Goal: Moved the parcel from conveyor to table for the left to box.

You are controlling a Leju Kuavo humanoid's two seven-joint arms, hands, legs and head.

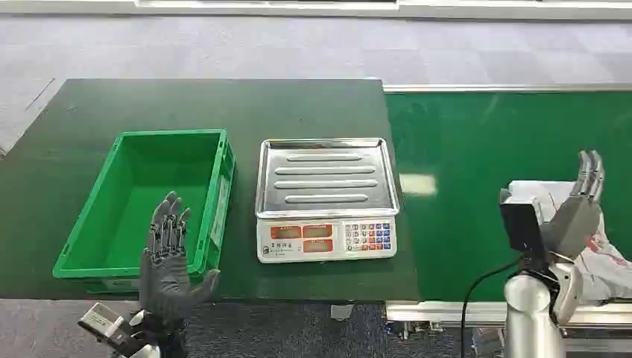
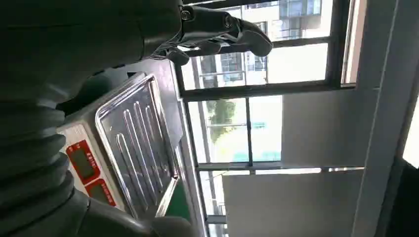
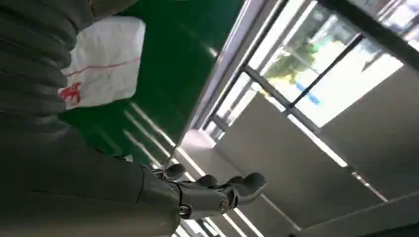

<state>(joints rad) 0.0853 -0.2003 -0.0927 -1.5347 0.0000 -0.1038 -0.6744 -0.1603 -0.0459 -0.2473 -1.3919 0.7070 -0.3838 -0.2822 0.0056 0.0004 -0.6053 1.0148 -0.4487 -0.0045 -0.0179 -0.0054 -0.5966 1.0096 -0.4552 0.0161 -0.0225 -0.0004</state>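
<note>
A white plastic parcel (image 1: pixel 605 250) with red print lies on the green conveyor belt (image 1: pixel 462 149) at the right, partly behind my right arm; it shows again in the right wrist view as the parcel (image 3: pixel 104 59). My right hand (image 1: pixel 580 205) is raised above the parcel, fingers straight and apart, holding nothing. The green box (image 1: pixel 153 201) stands empty on the dark table (image 1: pixel 223 104) at the left. My left hand (image 1: pixel 168 261) hovers over the box's near right corner, fingers spread, empty.
A weighing scale (image 1: pixel 326 198) with a steel tray and red displays stands on the table between box and conveyor, also seen as the scale (image 2: pixel 133 148) in the left wrist view. Grey floor lies beyond the table.
</note>
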